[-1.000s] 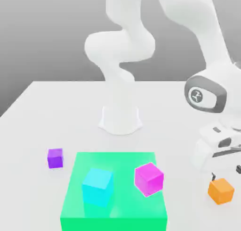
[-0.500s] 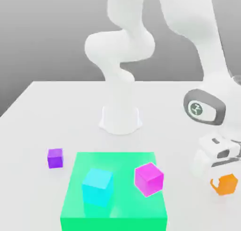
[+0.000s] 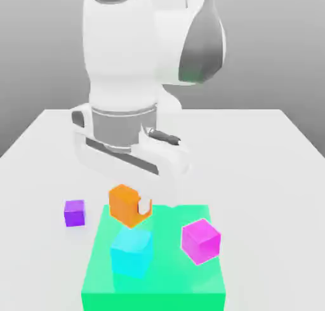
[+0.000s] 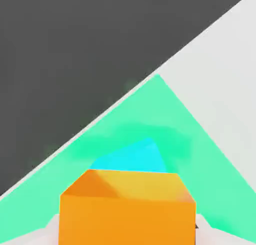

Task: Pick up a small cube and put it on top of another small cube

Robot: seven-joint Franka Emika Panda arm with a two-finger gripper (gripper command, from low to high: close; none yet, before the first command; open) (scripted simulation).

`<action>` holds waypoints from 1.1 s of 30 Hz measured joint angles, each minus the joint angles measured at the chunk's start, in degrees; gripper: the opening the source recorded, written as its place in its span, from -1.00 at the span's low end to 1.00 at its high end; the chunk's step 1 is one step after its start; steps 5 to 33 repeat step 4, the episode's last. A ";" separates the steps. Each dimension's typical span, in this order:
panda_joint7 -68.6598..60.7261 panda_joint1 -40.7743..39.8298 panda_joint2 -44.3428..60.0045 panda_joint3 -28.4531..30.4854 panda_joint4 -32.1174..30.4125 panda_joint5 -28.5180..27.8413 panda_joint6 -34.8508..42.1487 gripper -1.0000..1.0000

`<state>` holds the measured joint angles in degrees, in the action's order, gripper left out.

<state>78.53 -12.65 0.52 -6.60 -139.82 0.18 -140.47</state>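
The small orange cube [image 3: 122, 202] hangs tilted in the air, with my gripper [image 3: 131, 208] shut on it; one white fingertip [image 3: 145, 207] shows at its side. It sits just above the bigger cyan cube [image 3: 131, 251], over the back part of the green platform [image 3: 165, 291]. In the hand view the orange cube [image 4: 127, 209] is close in front, with the cyan cube [image 4: 132, 158] right beyond it. A small purple cube [image 3: 74, 212] rests on the white table, off the platform on the exterior view's left.
A magenta cube [image 3: 200, 240] stands tilted on the green platform [image 4: 200, 154] towards the exterior view's right. The arm's bulky white links [image 3: 127, 81] hang over the middle of the white table [image 3: 254, 151]. Beyond the table's edge lies dark floor [image 4: 75, 49].
My gripper closed on the orange cube at the exterior view's right, lifted it off the table and swung it leftwards to above the cyan cube.
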 joint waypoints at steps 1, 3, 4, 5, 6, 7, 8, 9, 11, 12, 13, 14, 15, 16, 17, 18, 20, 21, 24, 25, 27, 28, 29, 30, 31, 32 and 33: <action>0.18 -0.08 0.95 -0.08 -0.40 -0.22 -1.31 1.00; 0.18 -0.09 0.95 -0.08 -0.40 -0.21 -1.31 1.00; 0.18 -0.09 0.95 -0.08 -0.40 -0.21 -1.31 1.00; 0.18 -0.09 0.95 -0.08 -0.40 -0.21 -1.31 1.00; 0.18 -0.09 0.95 -0.08 -0.40 -0.21 -1.31 1.00; 0.18 -0.09 0.95 -0.08 -0.40 -0.21 -1.31 1.00; 0.18 -0.09 0.95 -0.08 -0.40 -0.21 -1.31 1.00; 0.18 -0.09 0.95 -0.08 -0.40 -0.21 -1.31 1.00; 0.18 -0.09 0.95 -0.08 -0.40 -0.21 -1.31 1.00; 0.18 -0.09 0.95 -0.08 -0.40 -0.21 -1.31 1.00; 0.18 -0.09 0.95 -0.08 -0.40 -0.21 -1.31 1.00; 0.18 -0.09 0.95 -0.08 -0.40 -0.21 -1.31 1.00; 0.18 -0.09 0.95 -0.08 -0.40 -0.21 -1.31 1.00; 0.18 -0.09 0.95 -0.08 -0.40 -0.21 -1.31 1.00; 0.18 -0.09 0.95 -0.08 -0.40 -0.21 -1.31 1.00; 0.18 -0.09 0.95 -0.08 -0.40 -0.21 -1.31 1.00; 0.18 -0.09 0.95 -0.08 -0.40 -0.21 -1.31 1.00; 0.18 -0.09 0.95 -0.08 -0.40 -0.21 -1.31 1.00; 0.18 -0.09 0.95 -0.08 -0.40 -0.21 -1.31 1.00; 0.18 -0.09 0.95 -0.08 -0.40 -0.21 -1.31 1.00; 0.18 -0.09 0.95 -0.08 -0.40 -0.21 -1.31 1.00; 0.18 -0.09 0.95 -0.08 -0.40 -0.21 -1.31 1.00; 0.18 -0.09 0.95 -0.08 -0.40 -0.21 -1.31 1.00; 0.18 -0.09 0.95 -0.08 -0.40 -0.21 -1.31 1.00; 0.18 -0.09 0.95 -0.08 -0.40 -0.21 -1.31 1.00; 0.18 -0.09 0.95 -0.08 -0.40 -0.21 -1.31 1.00; 0.18 -0.09 0.95 -0.08 -0.40 -0.21 -1.31 1.00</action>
